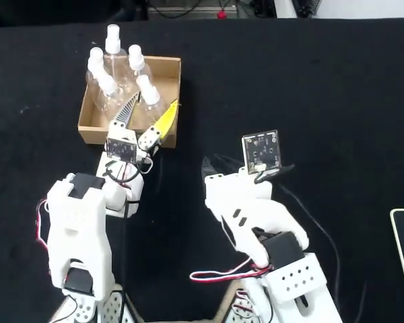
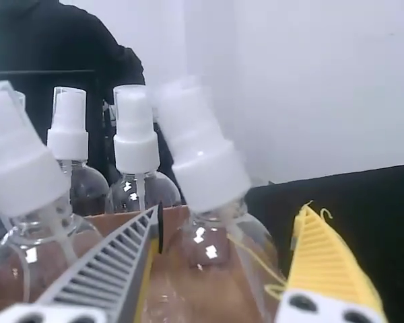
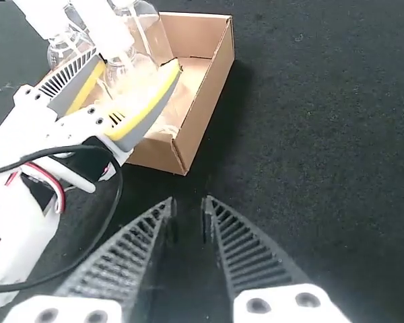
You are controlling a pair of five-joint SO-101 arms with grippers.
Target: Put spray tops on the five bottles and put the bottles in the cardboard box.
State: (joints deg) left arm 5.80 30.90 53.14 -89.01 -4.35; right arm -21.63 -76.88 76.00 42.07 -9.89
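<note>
Closest in, the right gripper [image 3: 187, 204] hangs over the black table [image 1: 310, 81] with only a thin gap between its fingers and nothing in them, likely because it has no job right now. Farther on, the left gripper [image 1: 157, 99] is at the cardboard box [image 1: 167, 70], its fingers spread on both sides of the nearest bottle [image 2: 215, 245] and, I think, not squeezing it. All five bottles are in the box, clear and round, each with a white spray top [image 1: 112, 37], so the job looks almost done.
</note>
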